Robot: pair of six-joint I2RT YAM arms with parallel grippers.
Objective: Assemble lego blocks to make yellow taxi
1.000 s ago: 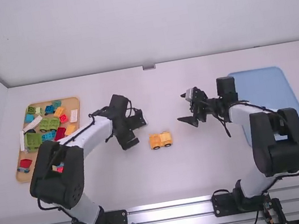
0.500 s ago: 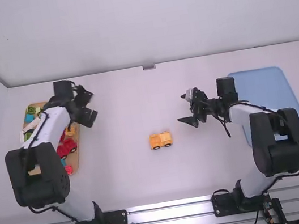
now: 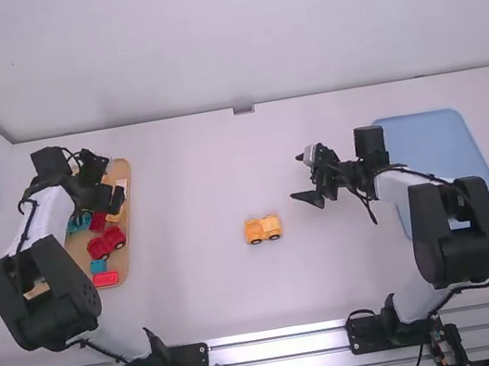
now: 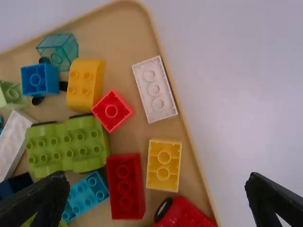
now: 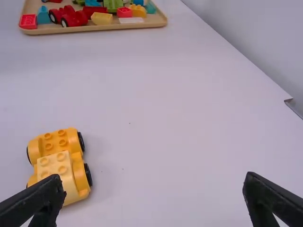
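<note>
Plain pale wall (image 3: 238, 34) behind white table (image 3: 336, 280)

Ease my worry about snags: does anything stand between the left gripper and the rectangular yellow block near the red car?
Nothing visible: the yellow block lies uncovered below the open left gripper. The long red block and red car close by might crowd a finger.

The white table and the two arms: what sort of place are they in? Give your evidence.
Probably a robotics lab or test station. Two robot arms are mounted along the edge of the white table, plain walls enclose it, and toy blocks lie jumbled in a wooden tray as work material.
</note>
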